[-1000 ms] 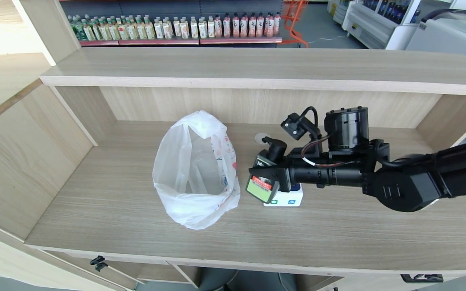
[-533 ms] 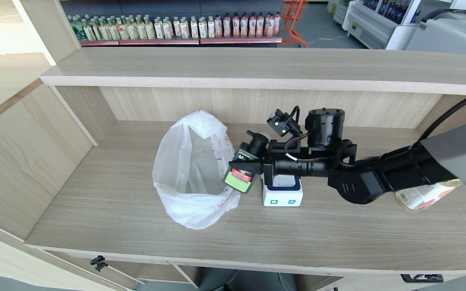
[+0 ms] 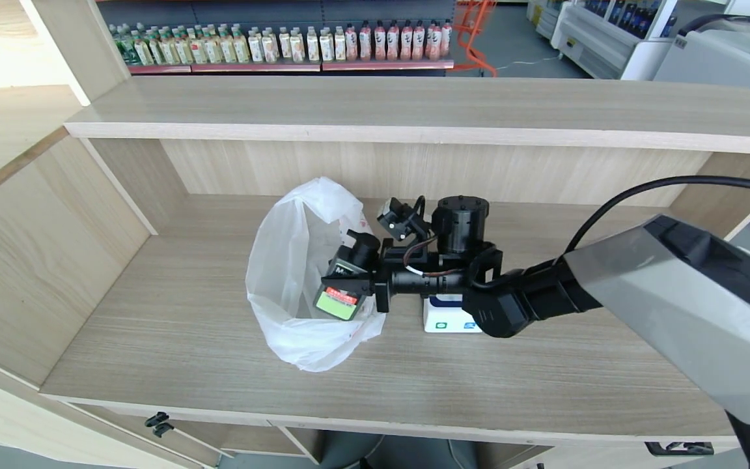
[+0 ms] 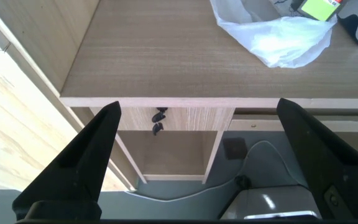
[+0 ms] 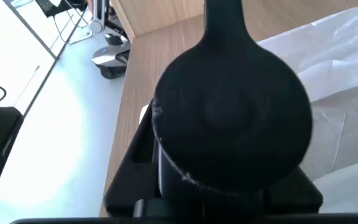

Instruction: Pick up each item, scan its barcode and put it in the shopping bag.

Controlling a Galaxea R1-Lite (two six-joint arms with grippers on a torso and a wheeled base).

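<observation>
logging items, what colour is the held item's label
The held item has a green label with a red strip; clearest in head view.

We saw a light wood counter (image 3: 173,326) bearing a white plastic shopping bag (image 3: 290,286) that stood open near its middle, and just beside it, toward the right end, a small white box (image 3: 448,320).

My right arm's pale grey angular shell (image 3: 674,306) runs into a glossy black rounded joint casing (image 3: 499,312), a black cylindrical motor cap (image 3: 459,221), thin red and white wires (image 3: 416,252) and a looping black cable (image 3: 694,177). My left gripper (image 4: 199,109) has matte black wedge-shaped fingers (image 4: 73,168).
</observation>
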